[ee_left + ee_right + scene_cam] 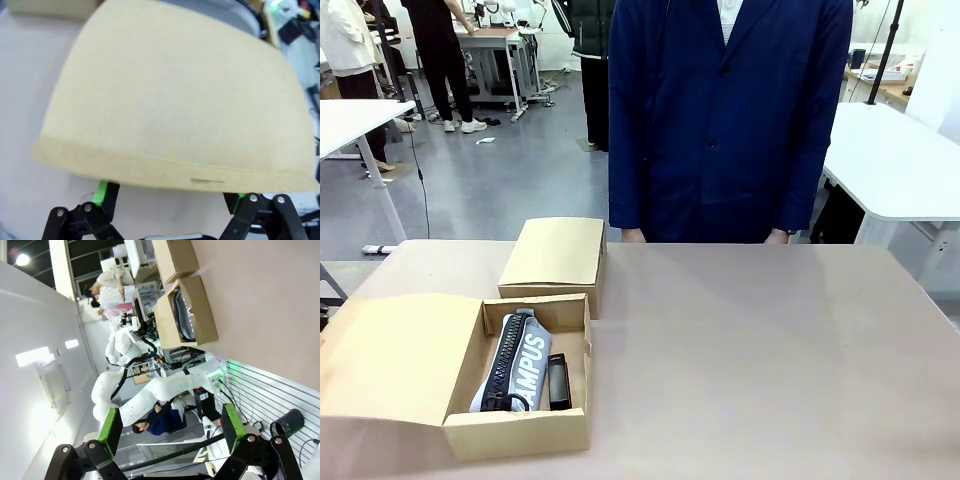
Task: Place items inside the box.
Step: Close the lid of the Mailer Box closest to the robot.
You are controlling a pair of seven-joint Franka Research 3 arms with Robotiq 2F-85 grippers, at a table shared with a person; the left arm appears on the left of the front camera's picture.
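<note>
Front view, lower left: box (525, 432) holds CAMPUS case (517, 362) and stapler (559, 382). Both wrist views: left gripper (170, 197) and right gripper (170, 427) spread wide, empty.

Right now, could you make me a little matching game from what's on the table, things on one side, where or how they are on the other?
Things:
1. grey "CAMPUS" pencil case
2. black stapler
3. closed cardboard box
4. open box's flap

Places or states:
A. folded out flat, robot's left
B. behind the open box, shut
C. inside, along the left
D. inside, right of the case

Pairs: 1-C, 2-D, 3-B, 4-A
</note>
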